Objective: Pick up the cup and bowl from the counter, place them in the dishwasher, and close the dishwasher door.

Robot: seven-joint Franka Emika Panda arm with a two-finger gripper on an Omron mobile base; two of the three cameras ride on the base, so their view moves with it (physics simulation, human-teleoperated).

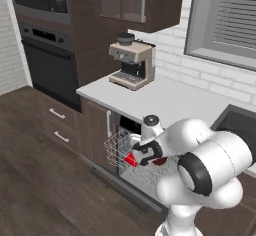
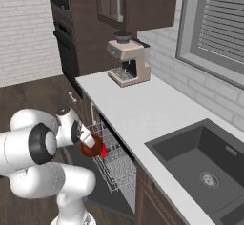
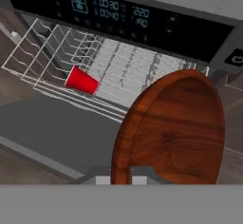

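The fingers are clamped on the rim of the bowl, which stands on edge at the lower right of the hand view, its reddish-brown inside facing the camera. In the left base view the bowl sits at center, just over the pulled-out rack of the dishwasher (its black control strip runs along the top of the hand view). The cup lies on its side in the rack at center left of the hand view. The dishwasher door is folded down flat below the rack. The bench crosses the middle of the right base view, with a coffee machine at upper center and a sink at lower right.
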